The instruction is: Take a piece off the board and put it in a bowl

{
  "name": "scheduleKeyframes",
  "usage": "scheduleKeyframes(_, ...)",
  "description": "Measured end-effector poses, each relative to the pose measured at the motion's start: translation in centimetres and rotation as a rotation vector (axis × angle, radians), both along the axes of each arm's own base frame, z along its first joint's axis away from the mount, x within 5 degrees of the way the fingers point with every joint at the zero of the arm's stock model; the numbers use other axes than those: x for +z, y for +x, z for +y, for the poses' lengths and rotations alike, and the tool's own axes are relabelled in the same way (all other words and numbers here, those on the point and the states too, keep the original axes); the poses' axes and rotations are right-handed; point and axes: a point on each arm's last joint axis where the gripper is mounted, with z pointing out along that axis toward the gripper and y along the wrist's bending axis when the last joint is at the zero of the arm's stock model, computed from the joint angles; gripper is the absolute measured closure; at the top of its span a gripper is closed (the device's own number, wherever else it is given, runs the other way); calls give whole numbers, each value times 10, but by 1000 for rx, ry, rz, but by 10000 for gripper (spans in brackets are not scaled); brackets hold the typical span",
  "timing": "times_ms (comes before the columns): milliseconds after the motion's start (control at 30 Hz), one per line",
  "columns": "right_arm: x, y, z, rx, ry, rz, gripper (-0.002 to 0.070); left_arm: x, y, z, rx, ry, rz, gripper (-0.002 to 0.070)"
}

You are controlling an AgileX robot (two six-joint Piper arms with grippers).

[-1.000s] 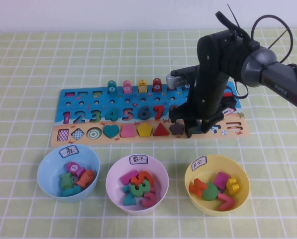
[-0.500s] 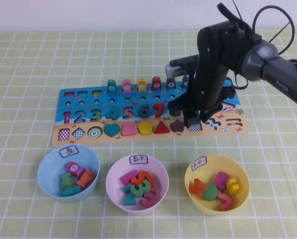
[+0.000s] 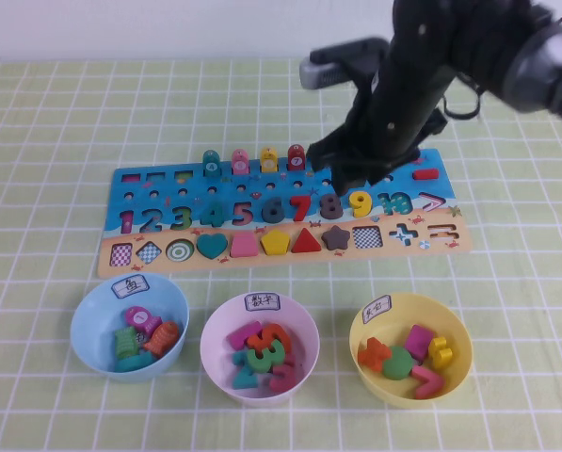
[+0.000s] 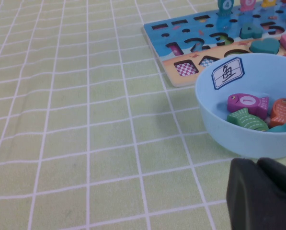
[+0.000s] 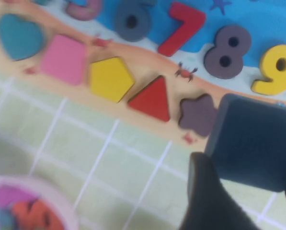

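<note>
1. I see the right gripper (image 3: 354,179) raised above the board (image 3: 158,259), over its upper blue part near the 8 and 9.
2. Its fingers are closed on the dark blue square piece (image 5: 253,141), which is lifted off the board.
3. The yellow bowl (image 3: 453,330) stands on the table (image 3: 55,113) in front of the board, well apart from the piece.
4. The left gripper (image 4: 262,196) is raised, well apart from the light blue bowl (image 4: 219,129); I cannot tell how its fingers stand.
</note>
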Motion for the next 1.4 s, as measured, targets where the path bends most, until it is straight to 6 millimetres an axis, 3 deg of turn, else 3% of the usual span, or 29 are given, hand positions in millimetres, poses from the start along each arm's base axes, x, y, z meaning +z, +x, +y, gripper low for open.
scheduleKeyframes(100, 24, -20, -5, 36, 11, -29, 379, 0, 0, 0, 0, -2, 0, 679)
scheduleKeyframes(233, 29, -45, -17, 67, -5, 2, 379, 0, 0, 0, 0, -2, 0, 679)
scheduleKeyframes(467, 5, -103, -44, 77, -59, 160, 379, 0, 0, 0, 0, -3, 0, 679)
scheduleKeyframes(633, -18, -132, -46, 110, -92, 250, 379, 0, 0, 0, 0, -3, 0, 680)
scheduleKeyframes(833, -31, -135, -33, 123, -43, 192, 379, 0, 0, 0, 0, -3, 0, 679)
scheduleKeyframes(1200, -50, -127, -31, 126, -89, 199, 373, 0, 0, 0, 0, -3, 0, 679)
scheduleKeyframes(1400, -51, -126, -32, 113, -104, 194, 220, 0, 0, 0, 0, -3, 0, 680)
